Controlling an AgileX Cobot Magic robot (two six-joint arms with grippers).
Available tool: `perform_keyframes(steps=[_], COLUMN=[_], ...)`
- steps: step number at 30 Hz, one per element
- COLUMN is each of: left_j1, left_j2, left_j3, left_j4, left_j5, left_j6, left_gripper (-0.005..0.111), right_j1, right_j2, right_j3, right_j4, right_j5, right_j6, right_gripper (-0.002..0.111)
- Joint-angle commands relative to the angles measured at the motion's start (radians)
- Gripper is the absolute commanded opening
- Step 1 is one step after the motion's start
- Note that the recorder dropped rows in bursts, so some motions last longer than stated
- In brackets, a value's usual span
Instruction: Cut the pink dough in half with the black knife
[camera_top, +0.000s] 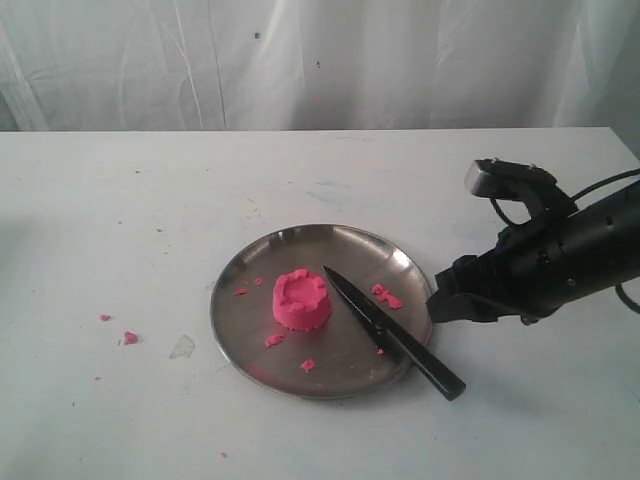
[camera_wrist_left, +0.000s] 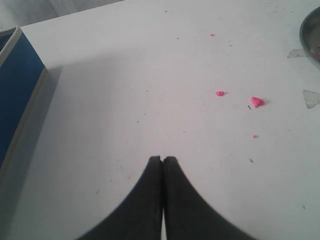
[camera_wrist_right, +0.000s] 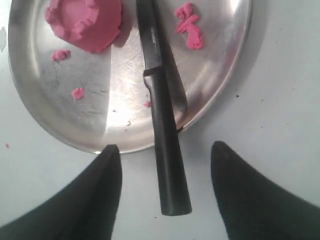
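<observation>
Nothing cut yet. Dough (camera_top: 301, 299) sits whole, one notched lump, mid-plate (camera_top: 240, 330). Knife (camera_top: 393, 331) lies untouched: blade on the plate just beside the dough, handle hanging over the rim onto the bench (camera_top: 120, 200). Right claw (camera_wrist_right: 165, 187) is spread wide, empty, fingers either side of the handle end, not touching. Left claw (camera_wrist_left: 163, 161) is closed on nothing, over bare bench near pink crumbs (camera_wrist_left: 257, 101). Left to do: grab knife, slice dough.
</observation>
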Motion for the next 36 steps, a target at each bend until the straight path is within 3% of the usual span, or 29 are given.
perform_keyframes(steps=[1,6,13,19,36], left_j1=[-0.005,-0.005,-0.005,-0.005,-0.005], left_j2=[-0.005,-0.005,-0.005,-0.005,-0.005], left_j3=[0.005,0.005,0.005,0.005,0.005], left_j4=[-0.007,-0.007,-0.007,-0.007,-0.007], left_j5=[-0.002,-0.002,-0.002,-0.002,-0.002], left_j6=[-0.004,-0.004,-0.004,-0.004,-0.004], left_gripper=[0.0,0.0,0.0,0.0,0.0], right_j1=[0.036,0.011,-0.128,-0.137,-0.137], right_j2=[0.03,0.094,0.318,0.417,0.422], right_j3=[-0.012,-0.138,-0.251,-0.227,-0.227], right_j4=[0.021,0.023,0.088,0.142,0.057], right_j5=[0.087,0.208,0.497,0.515,0.454], right_j6=[0.023,0.028,-0.062,-0.099,-0.061], right_gripper=[0.051,0.051,0.051,0.051,0.051])
